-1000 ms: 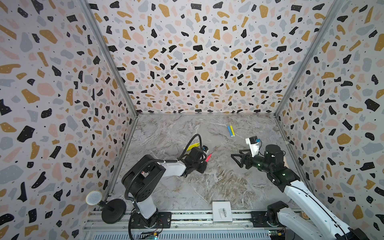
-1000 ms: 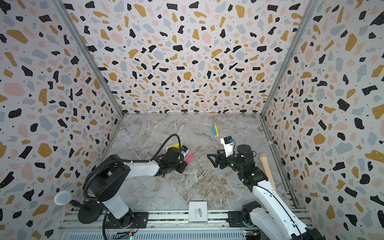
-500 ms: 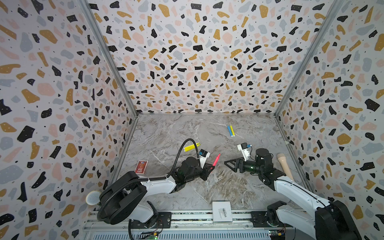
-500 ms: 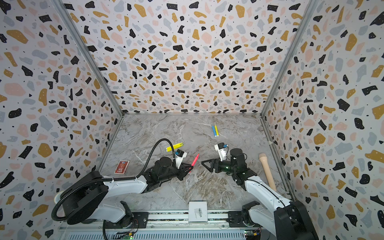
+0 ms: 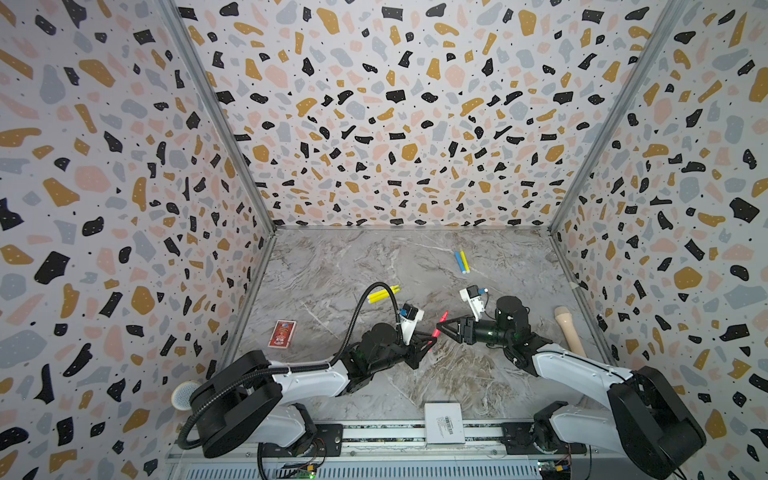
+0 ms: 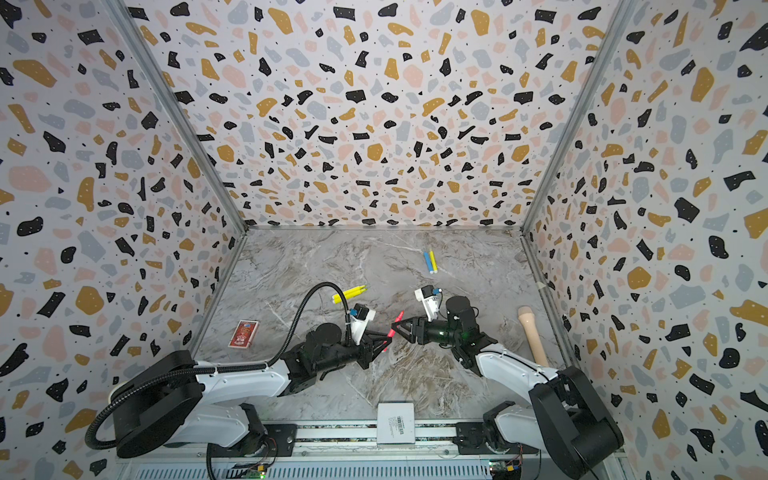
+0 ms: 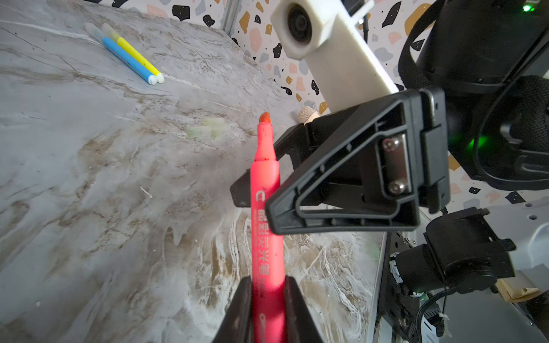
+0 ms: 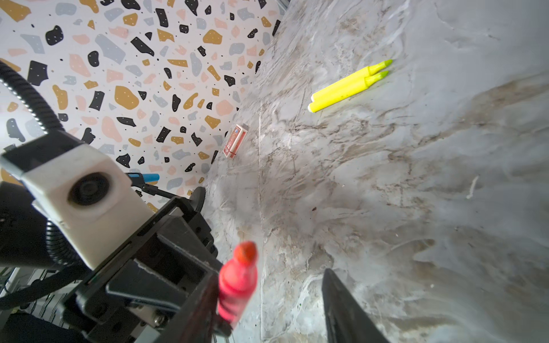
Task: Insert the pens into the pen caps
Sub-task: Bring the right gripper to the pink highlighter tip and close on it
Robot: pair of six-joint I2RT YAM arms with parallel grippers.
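My left gripper (image 5: 430,341) (image 7: 264,286) is shut on the lower barrel of a pink-red pen (image 5: 439,328) (image 7: 265,208), whose bare tip points up and away. My right gripper (image 5: 442,328) (image 8: 267,279) stands open around that pen's (image 8: 237,285) upper end. One of its fingers lies against the pen and the other is well apart. Two yellow pens (image 5: 383,294) (image 8: 347,87) lie together to the left. At the back, a blue pen (image 5: 458,262) lies beside a yellow pen (image 5: 465,263). Pale clear pen caps (image 7: 209,129) lie on the table beyond the pen tip.
A red card box (image 5: 282,333) lies near the left wall. A beige rounded handle (image 5: 568,332) lies along the right wall. A white box (image 5: 444,423) sits at the front edge, and a round mesh-topped thing (image 5: 183,395) stands at the front left.
The left arm has carried the pink-red pen toward the front centre. The right gripper has come down onto the pen's upper end and its jaws have narrowed.
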